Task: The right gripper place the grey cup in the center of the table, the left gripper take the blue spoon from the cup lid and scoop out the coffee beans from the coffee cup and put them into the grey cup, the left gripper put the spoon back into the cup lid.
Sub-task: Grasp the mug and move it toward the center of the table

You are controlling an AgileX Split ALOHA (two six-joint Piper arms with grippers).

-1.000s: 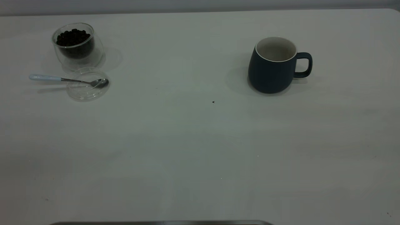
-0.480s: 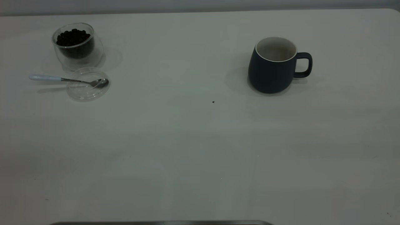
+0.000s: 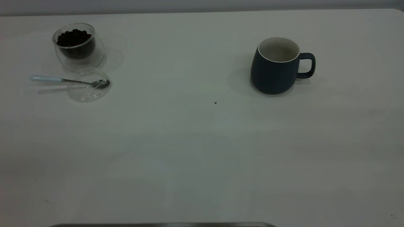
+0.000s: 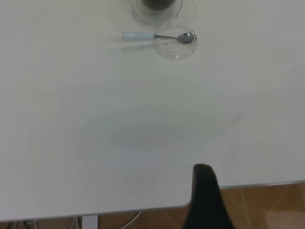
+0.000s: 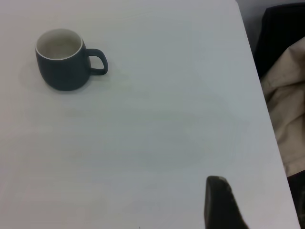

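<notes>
Jaws' opening indiscernible on both arms; one grey cup (image 3: 275, 67), one blue spoon (image 3: 64, 80).

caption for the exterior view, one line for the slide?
Start: glass cup of coffee beans, spoon across lid, mug right.

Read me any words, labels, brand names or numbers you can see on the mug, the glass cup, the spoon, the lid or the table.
None: no readable text in any view.
Mug: plain dark outside, plain white inside.
Glass cup: clear, unmarked, with coffee beans inside.
Spoon: no marking visible on its handle.
Lid: clear, no print.
Table: only tiny dark specks.
</notes>
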